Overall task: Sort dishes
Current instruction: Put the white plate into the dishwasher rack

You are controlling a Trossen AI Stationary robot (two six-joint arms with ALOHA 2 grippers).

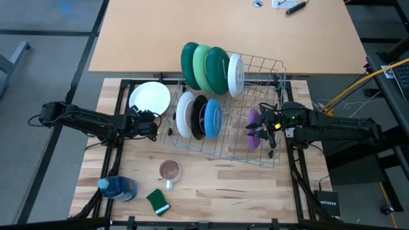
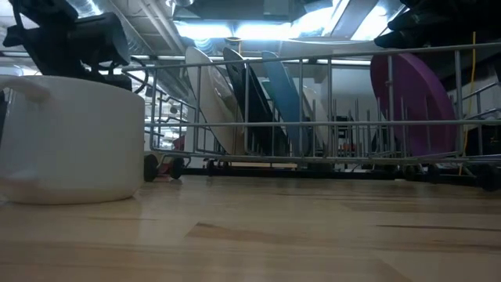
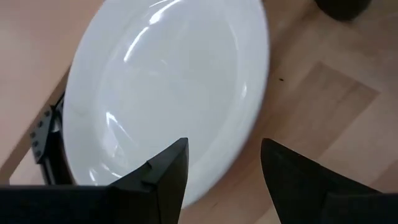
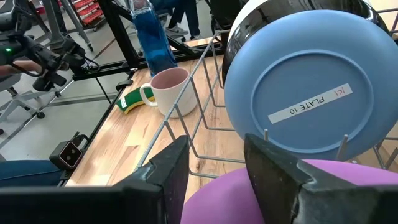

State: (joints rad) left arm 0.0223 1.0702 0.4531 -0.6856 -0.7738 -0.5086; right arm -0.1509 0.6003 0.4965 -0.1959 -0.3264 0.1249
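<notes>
Eight plates stood on edge in the wire rack [image 1: 255, 137], which sat in the middle of the tabletop [image 1: 217, 198]. In the rack's far row were a dark green plate [image 1: 190, 64], a light green plate [image 1: 203, 66], another dark green plate [image 1: 217, 69] and a white plate [image 1: 235, 74]. In its near row stood a second white plate [image 1: 185, 115], a black plate [image 1: 199, 117] and a blue plate [image 1: 213, 118]. A purple plate [image 1: 254, 128] stood at the rack's right end, and the right claw [image 1: 261, 128] was just above its rim, fingers a little apart on both sides of the edge; I cannot tell if they touched it. Another white plate [image 1: 150, 99] lay flat on the tabletop just left of the rack. The left claw [image 1: 152, 122] hovered over that plate's near edge, open and holding nothing. In front of the rack stood a mug [image 1: 170, 171], with a green sponge [image 1: 157, 201] and a blue bottle [image 1: 118, 188] further to the left.
</notes>
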